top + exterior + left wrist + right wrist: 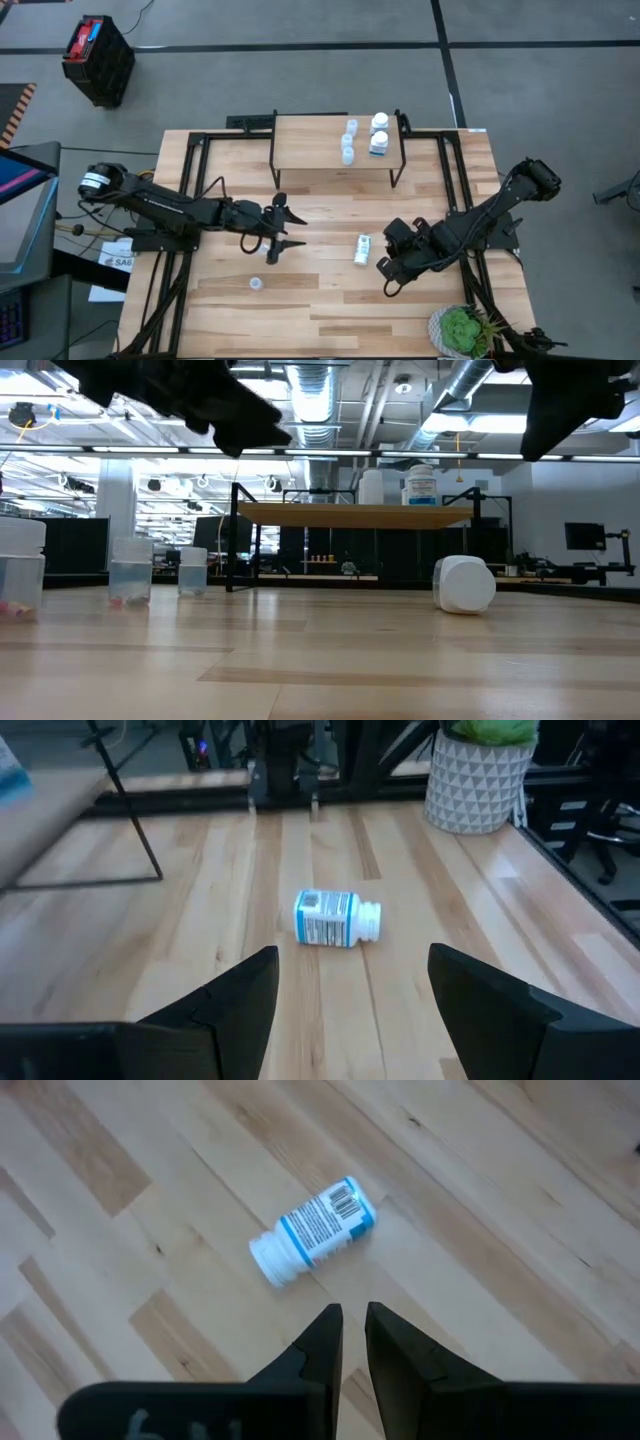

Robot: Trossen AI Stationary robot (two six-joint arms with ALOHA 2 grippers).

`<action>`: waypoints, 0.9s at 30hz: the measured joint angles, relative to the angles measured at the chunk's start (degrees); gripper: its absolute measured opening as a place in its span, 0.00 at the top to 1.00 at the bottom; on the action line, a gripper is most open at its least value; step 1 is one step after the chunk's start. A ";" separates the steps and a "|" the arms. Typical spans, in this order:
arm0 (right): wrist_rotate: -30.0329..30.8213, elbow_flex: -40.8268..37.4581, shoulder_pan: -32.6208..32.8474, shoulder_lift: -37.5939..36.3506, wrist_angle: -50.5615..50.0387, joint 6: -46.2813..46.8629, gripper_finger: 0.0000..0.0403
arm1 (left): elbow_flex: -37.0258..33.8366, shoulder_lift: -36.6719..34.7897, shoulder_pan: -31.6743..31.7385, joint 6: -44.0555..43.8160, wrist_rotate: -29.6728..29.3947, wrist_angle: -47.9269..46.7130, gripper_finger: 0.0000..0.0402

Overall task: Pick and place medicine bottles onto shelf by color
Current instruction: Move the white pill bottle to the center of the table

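Observation:
A white medicine bottle (pixel 362 249) with a blue-edged label lies on its side on the table between my two grippers. My left gripper (pixel 352 990) is open and points level at it from the table's left, a short way off. My right gripper (pixel 354 1330) hovers above and just right of the bottle (pixel 315 1230), pointing down, its fingers almost together with nothing between them. The shelf (pixel 310 150) stands at the far edge with three pale-blue bottles (pixel 348 142) and two white ones (pixel 379 134) upright on it. Three small pale-blue bottles stand on the table near the left arm.
A green plant in a white patterned pot (pixel 462 330) stands at the near right corner. In the low view, three pale-blue bottles (pixel 131 570) stand at the picture's left. The shelf's thin black legs (pixel 275 160) reach down to the table.

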 joint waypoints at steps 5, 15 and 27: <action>-0.34 0.01 0.89 -0.02 -0.40 0.02 0.82 | 0.01 7.29 0.00 -1.25 0.68 1.77 0.39; -2.01 0.07 -1.65 6.95 1.11 0.51 0.82 | 8.42 22.99 0.09 -1.61 3.01 7.32 0.39; -0.16 0.19 -6.17 15.21 9.75 -4.40 0.82 | 16.36 30.61 0.21 0.57 4.57 3.82 0.39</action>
